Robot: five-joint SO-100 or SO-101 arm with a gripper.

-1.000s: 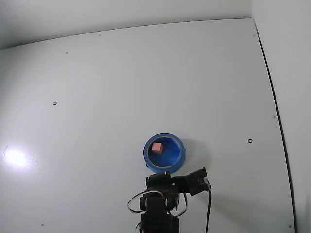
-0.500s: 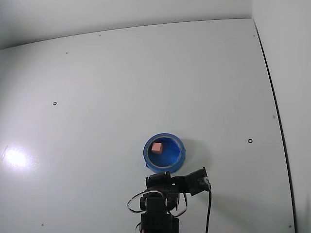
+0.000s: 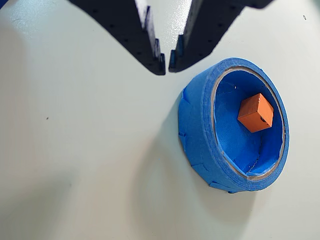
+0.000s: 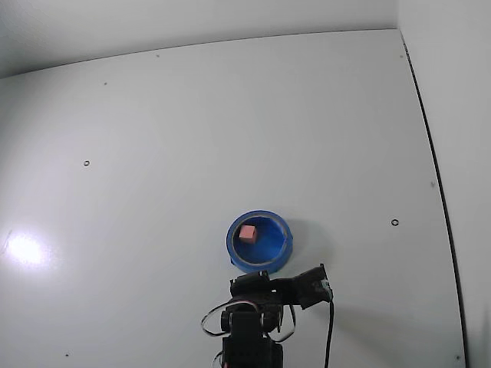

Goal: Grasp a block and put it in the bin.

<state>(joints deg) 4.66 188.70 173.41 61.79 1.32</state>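
Note:
The block (image 3: 255,112), a small orange-pink cube, lies inside the blue bin (image 3: 196,131) on its floor, near the far wall in the wrist view. The fixed view shows the same block (image 4: 247,233) in the left half of the bin (image 4: 282,247). My gripper (image 3: 166,64) enters the wrist view from the top edge, just left of the bin's rim and apart from it. Its black fingers (image 3: 150,47) nearly meet at the tips, with nothing between them. In the fixed view the arm (image 4: 257,310) is folded low, just below the bin; its fingers are not distinct there.
The white table (image 4: 192,138) spreads wide around the bin, with a few small dark screw holes (image 4: 394,222). A dark seam (image 4: 433,169) runs along the right edge. A glare spot (image 4: 24,249) sits at the left.

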